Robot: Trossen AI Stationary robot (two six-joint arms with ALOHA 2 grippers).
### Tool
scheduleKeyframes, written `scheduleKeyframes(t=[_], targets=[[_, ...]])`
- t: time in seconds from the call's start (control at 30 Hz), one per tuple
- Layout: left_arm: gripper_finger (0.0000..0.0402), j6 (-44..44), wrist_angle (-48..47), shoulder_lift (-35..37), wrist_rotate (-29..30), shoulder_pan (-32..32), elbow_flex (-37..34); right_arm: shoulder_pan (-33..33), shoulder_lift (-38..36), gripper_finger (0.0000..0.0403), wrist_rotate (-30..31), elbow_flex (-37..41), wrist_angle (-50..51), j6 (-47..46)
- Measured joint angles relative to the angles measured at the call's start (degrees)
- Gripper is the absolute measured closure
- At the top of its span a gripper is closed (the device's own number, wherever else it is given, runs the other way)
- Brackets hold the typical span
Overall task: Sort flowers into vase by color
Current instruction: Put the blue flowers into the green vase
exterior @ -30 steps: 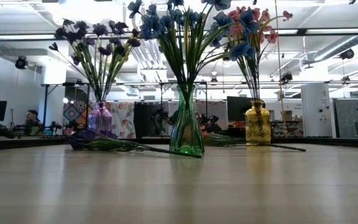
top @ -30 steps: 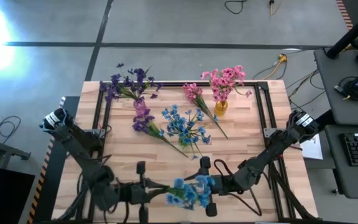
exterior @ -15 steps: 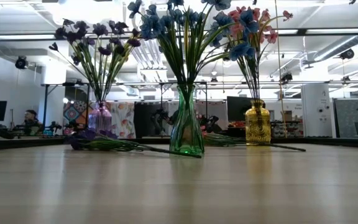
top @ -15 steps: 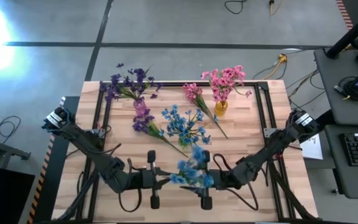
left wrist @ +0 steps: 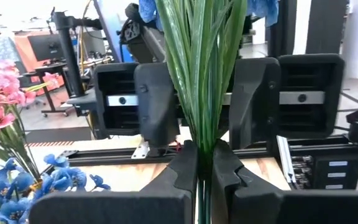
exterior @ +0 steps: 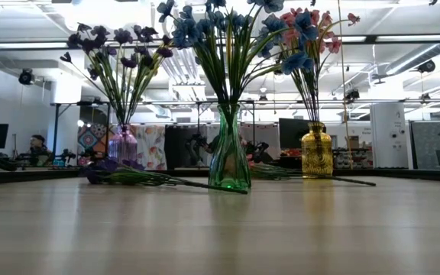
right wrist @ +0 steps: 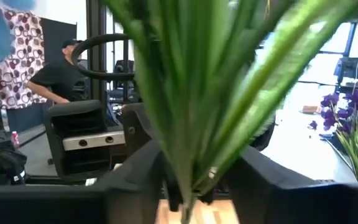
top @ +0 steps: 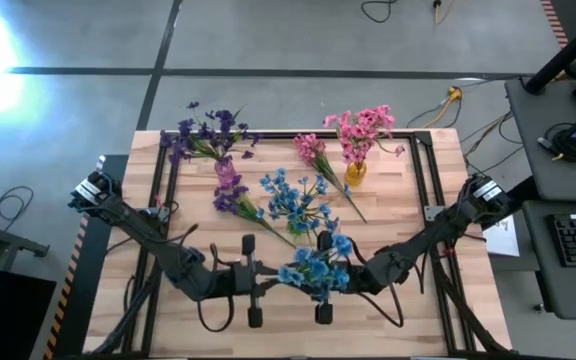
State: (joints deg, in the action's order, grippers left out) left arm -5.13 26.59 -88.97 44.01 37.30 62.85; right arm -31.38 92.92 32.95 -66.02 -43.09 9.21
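Note:
A blue flower sprig stands upright in the air over the table's near middle, blossoms up. My left gripper is shut on its green stems and reaches in level from the table's left. My right gripper comes level from the right; its fingers stand on either side of the sprig's leaves, higher up. Farther back stand a purple vase, a green vase with blue flowers and a yellow vase with pink flowers. My left gripper pinches the sprig's bundled stems low down between its two fingers, which lie level and across them. The sprig stands upright above the fingers, lifted clear of the table. My right gripper has the leaves between its fingers; whether they touch, I cannot tell.
A purple sprig and a pink sprig lie loose on the table between the vases. Black frame rails run along the table's sides. A person shows in the room beyond the table.
My left gripper has carried the blue sprig from the table's near edge toward the far edge and the right. My right gripper has moved toward the table's far edge, up to the sprig, so that the leaves now stand between its fingers.

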Motion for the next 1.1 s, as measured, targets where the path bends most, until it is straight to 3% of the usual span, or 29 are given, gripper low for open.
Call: scheduleKeyframes(t=[0.2, 0.27, 0.43, 0.6, 0.87, 1.0, 1.1], targets=[[0.0379, 1.2, -0.9, 0.3, 0.0, -0.6, 0.0, 0.0, 0.0, 0.0368, 0.0, 0.0, 0.1, 0.5], [0.0357, 1.4, -3.3, 1.3, 0.1, -0.7, -0.1, 0.1, -0.2, 0.0383, 0.2, 0.0, 0.5, 0.8], [0.0289, 3.1, -12.1, 5.9, 0.5, -0.7, -0.3, 0.4, -3.2, 0.0383, 3.5, 0.0, 5.3, -0.1], [0.0235, 10.4, -28.2, 12.5, 0.6, -1.5, -1.8, 2.0, -8.8, 0.0383, 10.9, 0.0, 17.9, -6.1], [0.0217, 15.9, -53.9, 20.6, 0.5, -4.4, -3.4, 6.5, -19.1, 0.0383, 10.6, 0.0, 36.1, -15.1], [0.0225, 13.7, -54.2, 23.5, 0.4, -6.7, -7.3, 7.6, -20.1, 0.0383, 9.0, 0.0, 38.1, -15.0], [0.0230, 15.2, -48.1, 25.4, 0.1, -8.3, -11.7, 7.7, -20.5, 0.0383, 4.9, 0.0, 38.1, -16.0]])
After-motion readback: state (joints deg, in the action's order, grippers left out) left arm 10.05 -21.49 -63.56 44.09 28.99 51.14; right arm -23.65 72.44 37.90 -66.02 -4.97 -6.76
